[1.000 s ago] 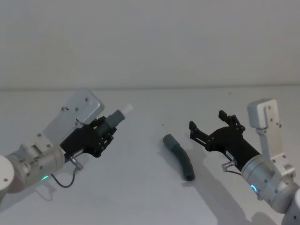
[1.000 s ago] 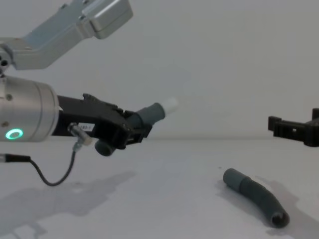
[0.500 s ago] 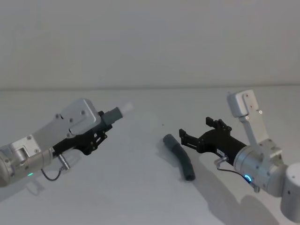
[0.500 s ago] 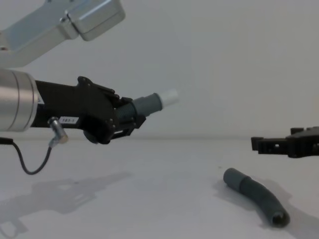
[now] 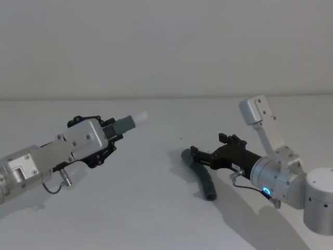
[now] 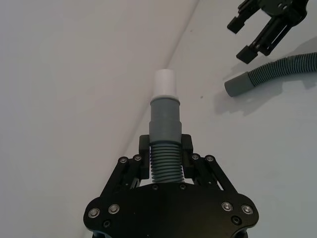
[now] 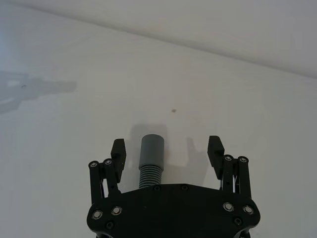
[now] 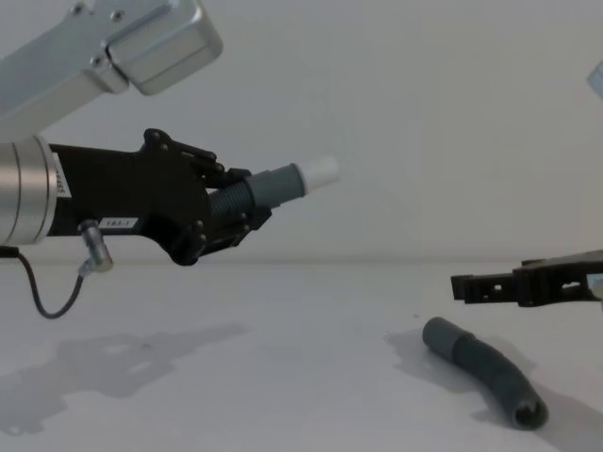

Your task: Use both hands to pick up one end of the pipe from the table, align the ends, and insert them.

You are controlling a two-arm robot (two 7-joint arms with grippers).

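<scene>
My left gripper (image 5: pixel 108 136) (image 8: pixel 236 212) (image 6: pixel 165 146) is shut on the shorter pipe piece (image 5: pixel 124 125) (image 6: pixel 165 134), held above the table (image 5: pixel 145 203). Its white tip (image 5: pixel 139 117) (image 8: pixel 322 170) points toward the right. The longer pipe piece (image 5: pixel 202 176) (image 8: pixel 488 375) lies on the table at centre right. Its collar end (image 5: pixel 186 154) (image 7: pixel 152 147) faces the far left. My right gripper (image 5: pixel 209 146) (image 8: pixel 485 283) (image 7: pixel 167 146) is open just above that collar end. The collar sits between the spread fingers, nearer one of them, and is not touched.
The white table runs back to a plain wall. A small dark speck (image 7: pixel 173 110) marks the surface beyond the collar. Bare surface lies between the two arms.
My right gripper has moved left and down to hover over the longer piece's collar end. My left wrist has turned while still holding the shorter piece, whose tip is now more level.
</scene>
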